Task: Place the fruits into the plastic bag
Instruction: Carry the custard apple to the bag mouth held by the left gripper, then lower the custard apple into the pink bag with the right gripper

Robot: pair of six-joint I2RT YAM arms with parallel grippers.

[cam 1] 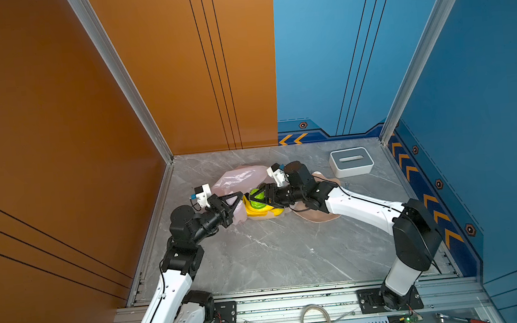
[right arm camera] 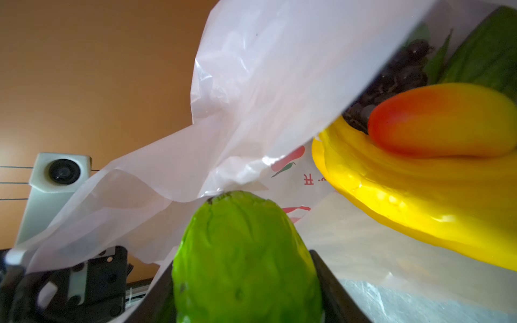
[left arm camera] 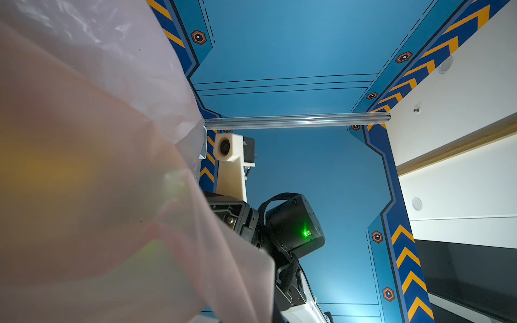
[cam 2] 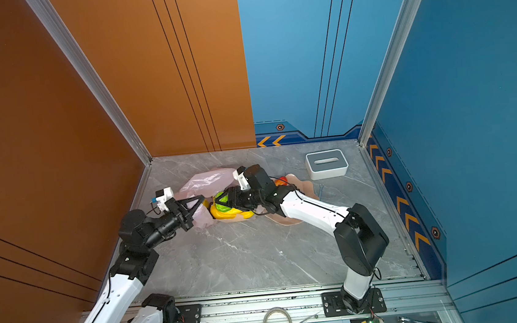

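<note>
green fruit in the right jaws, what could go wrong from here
The upper film of the thin pale-pink plastic bag sags onto the tip of the lumpy bright-green toy fruit; pushing may crumple it shut.
The yellow toy banana bunch and red-yellow mango crowd the mouth, so the fruit could jam or roll out.
The left jaws pinch only film, which might slip.

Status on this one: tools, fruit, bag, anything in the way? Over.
Left tool shut on plastic bag rim. Right tool grips green lime at bag mouth. Banana bunch, mango, grapes inside. Loose flap drapes over lime's tip.
</note>
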